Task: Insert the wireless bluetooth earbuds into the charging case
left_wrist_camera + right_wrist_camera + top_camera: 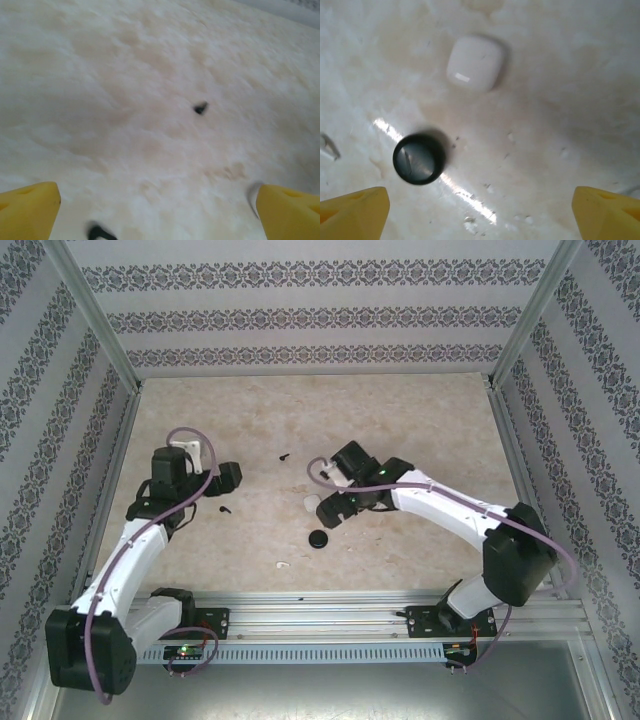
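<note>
Top view: the left arm is bending and reaching forward, the left gripper (222,483) sitting just beside a black earbud (222,508); the right arm is arching inward, the right gripper (332,508) hanging near the white charging case (310,503). Left wrist: fingertips (30,210) are standing wide apart, another black earbud (200,107) lying ahead. Right wrist: fingertips (607,212) are standing wide apart, the case ahead, a black round disc (418,158) nearer left, a white earbud (327,147) far left

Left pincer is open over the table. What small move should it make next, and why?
Probably draw the left pincer back a little and sideways to centre on the nearest black earbud, then lower. The pincer is open and holds nothing. That earbud, blurred, lies at the bottom edge of the left wrist view, off-centre between the fingers.
</note>
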Robot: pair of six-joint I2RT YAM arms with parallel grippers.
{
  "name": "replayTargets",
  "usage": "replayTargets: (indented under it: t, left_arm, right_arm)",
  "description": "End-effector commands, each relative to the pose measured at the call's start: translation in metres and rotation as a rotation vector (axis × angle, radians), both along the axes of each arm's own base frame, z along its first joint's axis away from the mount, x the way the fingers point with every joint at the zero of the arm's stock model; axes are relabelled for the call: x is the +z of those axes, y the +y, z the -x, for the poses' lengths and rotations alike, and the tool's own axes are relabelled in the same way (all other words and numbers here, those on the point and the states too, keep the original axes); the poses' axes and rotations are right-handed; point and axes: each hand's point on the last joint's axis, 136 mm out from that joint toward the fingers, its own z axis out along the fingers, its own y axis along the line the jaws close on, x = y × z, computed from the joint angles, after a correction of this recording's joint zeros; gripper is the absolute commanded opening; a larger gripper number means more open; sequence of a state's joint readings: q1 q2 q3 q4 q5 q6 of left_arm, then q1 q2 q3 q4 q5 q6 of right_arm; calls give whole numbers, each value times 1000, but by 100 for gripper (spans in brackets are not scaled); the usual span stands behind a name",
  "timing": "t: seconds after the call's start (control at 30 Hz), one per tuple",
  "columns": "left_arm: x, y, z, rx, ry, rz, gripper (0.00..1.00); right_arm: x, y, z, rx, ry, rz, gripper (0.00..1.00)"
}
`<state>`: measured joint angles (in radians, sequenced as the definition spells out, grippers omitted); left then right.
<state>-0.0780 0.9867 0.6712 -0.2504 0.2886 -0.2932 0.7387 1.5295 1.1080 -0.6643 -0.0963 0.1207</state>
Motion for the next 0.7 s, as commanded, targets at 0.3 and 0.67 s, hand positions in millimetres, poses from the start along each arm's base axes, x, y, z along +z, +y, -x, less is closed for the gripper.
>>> replayTargets:
  t: [0.3, 0.67]
  left_arm:
    - [-36, -38, 57, -92, 67, 81, 100]
    - [-46, -40, 72, -117, 130, 88, 92]
  right_arm:
    - [-42, 40, 25, 127, 121, 178, 97]
    - [-76, 51, 26, 99, 202, 216, 84]
